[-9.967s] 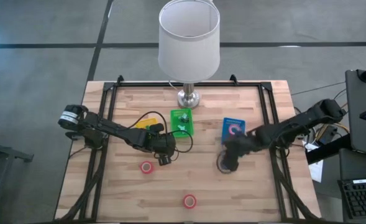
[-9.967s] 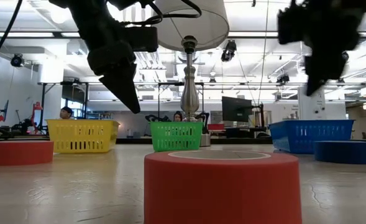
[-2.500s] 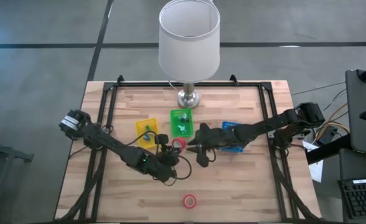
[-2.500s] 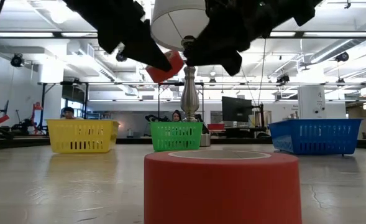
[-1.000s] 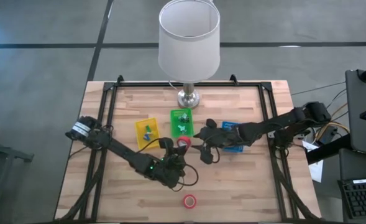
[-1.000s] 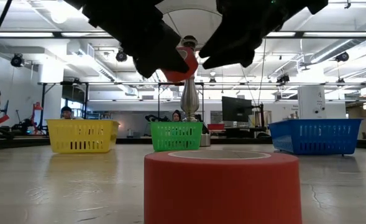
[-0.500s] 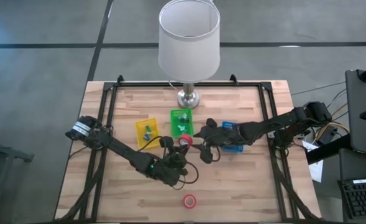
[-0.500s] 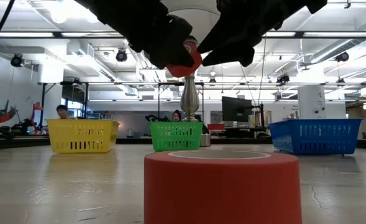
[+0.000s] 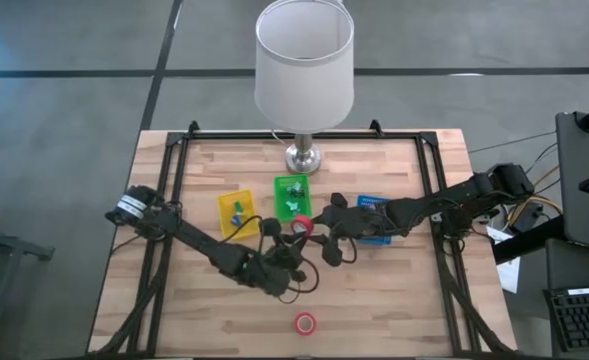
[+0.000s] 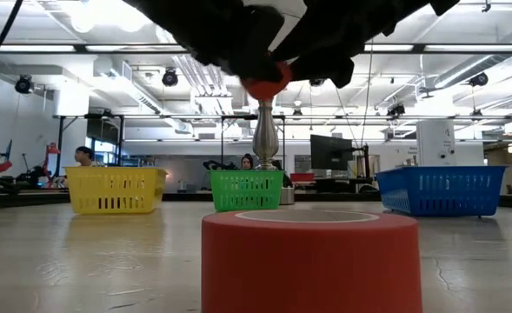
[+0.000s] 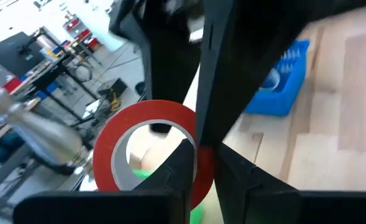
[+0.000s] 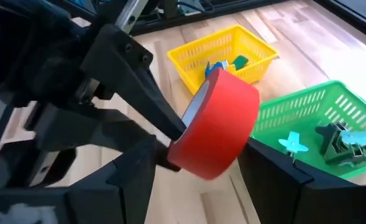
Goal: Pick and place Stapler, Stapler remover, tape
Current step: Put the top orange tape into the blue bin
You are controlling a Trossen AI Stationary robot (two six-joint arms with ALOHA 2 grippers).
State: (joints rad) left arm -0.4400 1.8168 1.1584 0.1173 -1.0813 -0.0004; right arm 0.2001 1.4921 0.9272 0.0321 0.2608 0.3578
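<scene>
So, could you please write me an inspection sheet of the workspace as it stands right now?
Surface: wooden table inside a black frame.
Job's things: one red tape roll held in the air mid-table; a second red roll lies near the front edge. Yellow basket, green basket and blue basket stand in a row and hold small items.
Clutter: lamp at the back edge.
Grippers: left gripper pinches the raised roll's wall; right gripper is open, a finger on either side of that roll.
Cables: a cable loops by the left arm.
Surroundings: people sit in the room beyond the table.
</scene>
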